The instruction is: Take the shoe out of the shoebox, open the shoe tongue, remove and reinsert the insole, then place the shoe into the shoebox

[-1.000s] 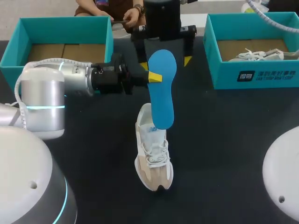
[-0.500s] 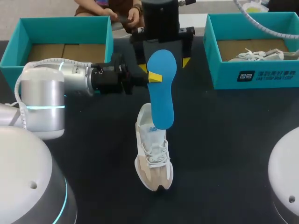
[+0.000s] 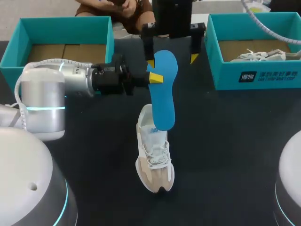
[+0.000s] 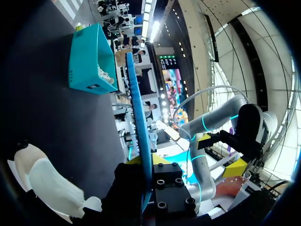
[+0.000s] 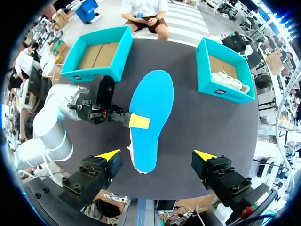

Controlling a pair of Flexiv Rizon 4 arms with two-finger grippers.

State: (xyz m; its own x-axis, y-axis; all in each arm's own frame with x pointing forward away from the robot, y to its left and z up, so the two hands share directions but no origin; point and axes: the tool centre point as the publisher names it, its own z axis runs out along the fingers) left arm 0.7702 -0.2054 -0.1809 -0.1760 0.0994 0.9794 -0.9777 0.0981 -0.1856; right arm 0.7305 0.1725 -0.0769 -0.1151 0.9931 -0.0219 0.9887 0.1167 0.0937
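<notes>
My left gripper (image 3: 155,77) is shut on a blue insole (image 3: 163,94), holding it flat in the air by its edge. The insole's near end hangs just over the heel of a white and beige shoe (image 3: 154,153) that stands on the dark table. In the left wrist view the insole (image 4: 138,117) shows edge-on between the fingers of that gripper (image 4: 146,160), with the shoe (image 4: 47,186) below. My right gripper (image 3: 172,60) hangs open above the insole's far end. From its own view, the right gripper (image 5: 157,155) looks straight down on the insole (image 5: 150,115).
A teal shoebox (image 3: 61,40) with a brown bottom stands at the back left. A second teal shoebox (image 3: 254,70) at the back right holds another light shoe (image 3: 258,55). The same boxes (image 5: 101,54) (image 5: 225,70) show in the right wrist view.
My right gripper has shifted a little to the right, so both its yellow tips now show. The left arm, insole and shoe have stayed put.
</notes>
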